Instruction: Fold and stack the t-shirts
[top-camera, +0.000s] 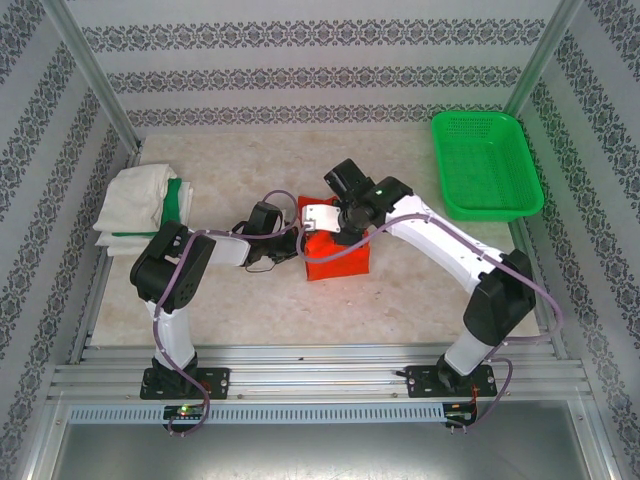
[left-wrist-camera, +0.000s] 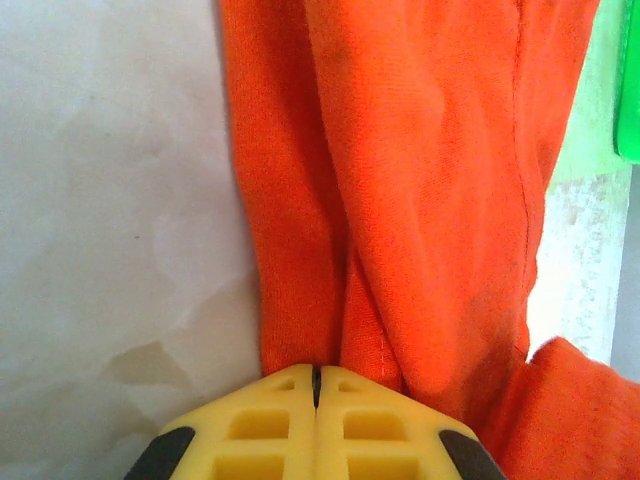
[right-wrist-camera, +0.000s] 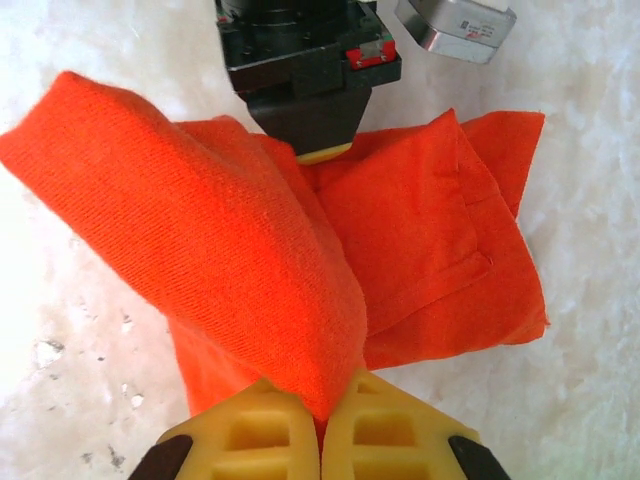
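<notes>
While the orange shirt (top-camera: 338, 258) is lying bunched on the bench (top-camera: 400, 290), I am pinching its folds with the left jaws and the right jaws, both clamped tight.

From above, the arms (top-camera: 360, 205) cover the upper part of the orange-red shirt (top-camera: 338, 264), hiding where it is gripped

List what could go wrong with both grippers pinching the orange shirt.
1. The left gripper and right gripper each pinch just a small bit of the orange shirt; a tug could pull it free.
2. The shirt lies bunched, with uneven layers, so the fold may come out crooked.
3. The two grippers sit close together over it and might bump.
</notes>
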